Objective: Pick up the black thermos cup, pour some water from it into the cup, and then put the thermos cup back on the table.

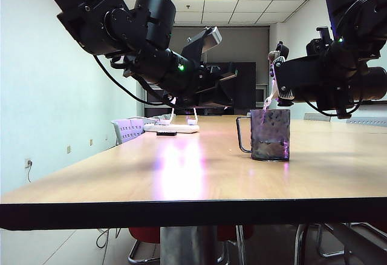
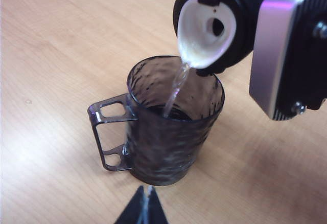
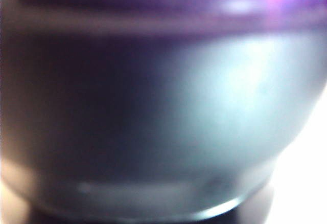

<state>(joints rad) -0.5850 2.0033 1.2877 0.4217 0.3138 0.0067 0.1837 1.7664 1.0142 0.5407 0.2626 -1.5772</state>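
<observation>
Filling the right wrist view, black thermos cup (image 3: 163, 106) sits gripped between right fingers, pouring into cup (image 2: 173, 127); left fingers (image 2: 144, 211) closed.

Right gripper (image 1: 289, 78) at two o'clock of the cup (image 1: 270, 134), clamped on the black thermos cup (image 1: 279, 76) tipped level, thin stream falling into the mug. Left gripper (image 1: 211, 86) raised at ten o'clock, well apart, above the table (image 1: 181, 174)

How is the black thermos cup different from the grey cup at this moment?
The black thermos cup is opaque, tilted in the air in the right gripper, pouring; the cup is translucent, upright on the table, receiving water. The cup has a loop handle; the thermos shows none. The left gripper holds neither.
</observation>
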